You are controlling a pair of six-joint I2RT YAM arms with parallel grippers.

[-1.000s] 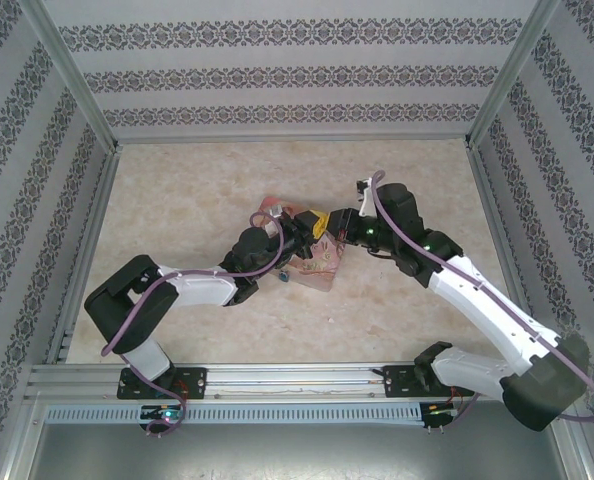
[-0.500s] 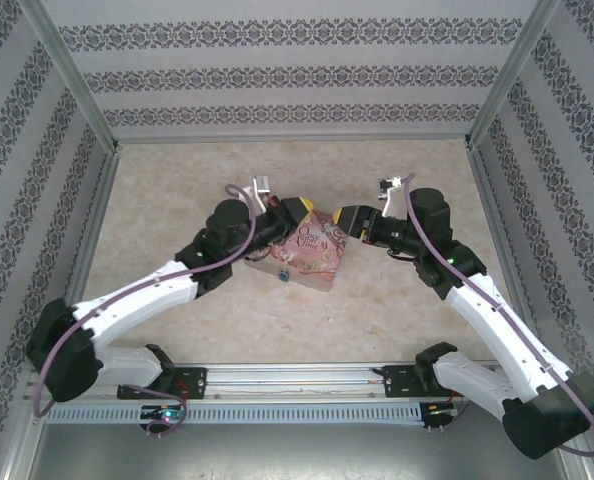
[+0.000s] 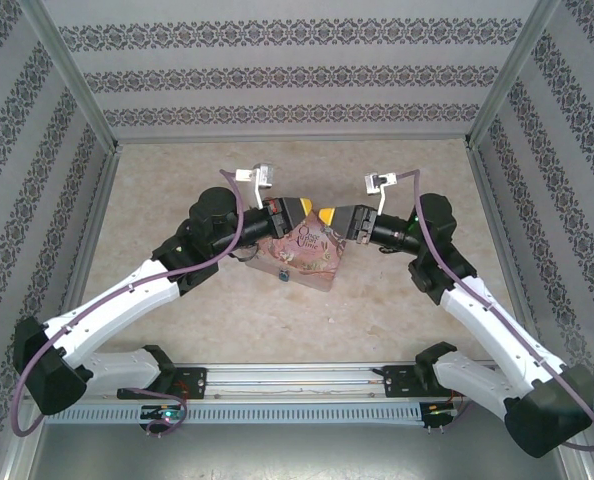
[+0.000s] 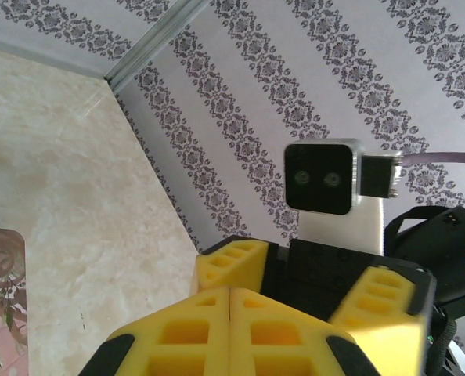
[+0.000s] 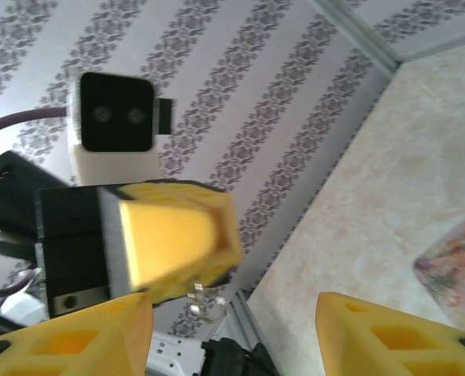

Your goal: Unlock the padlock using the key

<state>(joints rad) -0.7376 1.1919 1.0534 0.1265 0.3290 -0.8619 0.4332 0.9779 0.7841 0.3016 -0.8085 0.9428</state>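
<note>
The tiny blue-bodied padlock (image 3: 283, 274) lies against the near side of the pink illustrated tin box (image 3: 312, 255), around the middle of the beige marbled counter (image 3: 177, 190). The small silvery key (image 5: 203, 302) appears pinched in the closed yellow-padded left pincer (image 3: 303, 206) above the tin. The right pincer (image 3: 328, 215), spread wide and facing it tip to tip, is best closed on the key's exposed end only once squarely aligned.

Your left tool (image 3: 303, 207) and right tool (image 3: 327, 215) meet nearly tip to tip over the pink tin (image 3: 312, 262); the key (image 5: 205, 301) pokes into that gap. The tabletop (image 3: 177, 190) around it lies open, with walls (image 3: 277, 75) on three sides.
</note>
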